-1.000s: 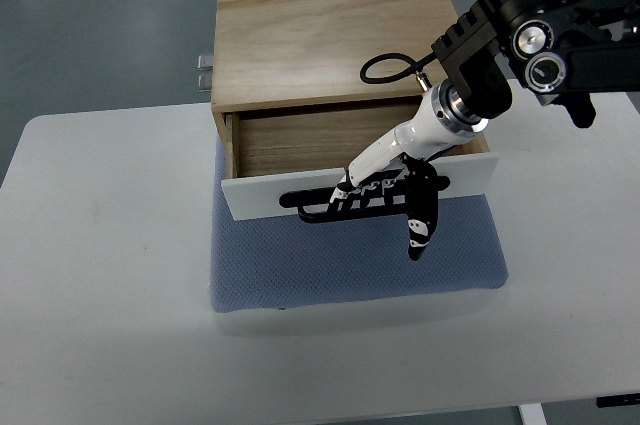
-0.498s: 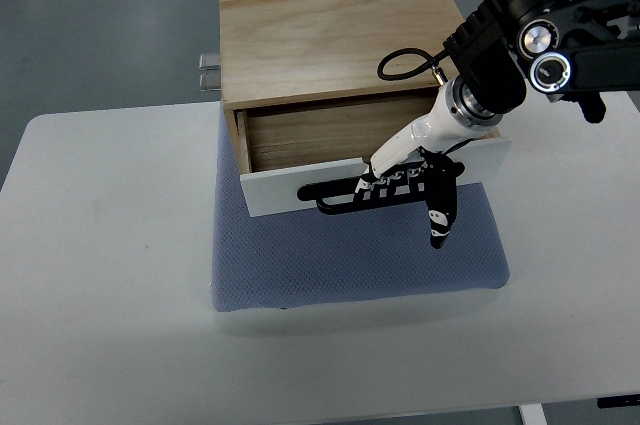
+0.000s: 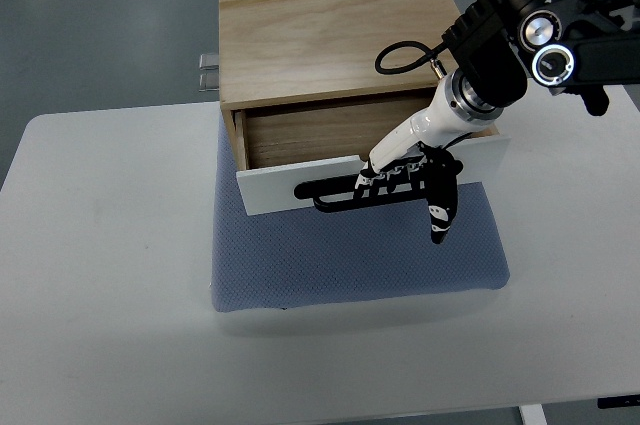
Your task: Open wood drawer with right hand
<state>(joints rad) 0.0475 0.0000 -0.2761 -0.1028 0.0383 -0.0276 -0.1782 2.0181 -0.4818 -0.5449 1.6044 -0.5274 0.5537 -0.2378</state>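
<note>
1. Drawer (image 3: 300,140) partly out of wood box (image 3: 330,30), white front (image 3: 290,188) skewed, left end nearer; inside looks empty.
2. On blue mat (image 3: 350,255), on bench (image 3: 110,275).
3. Right hand (image 3: 405,180) hooked around black handle (image 3: 335,200), fingers curled.
4. Pulling stage, judging by gap; next: straight, even pull outward.

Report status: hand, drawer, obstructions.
Right hand hooked on black handle. Wood drawer partly open, interior looks empty. Blue mat ahead clear. Left arm unseen.

wood drawer (image 3: 300,140): 1 | black handle (image 3: 335,195): 1 | blue mat (image 3: 350,255): 1 | white table (image 3: 100,275): 1 | hand (image 3: 415,185): 1
</note>
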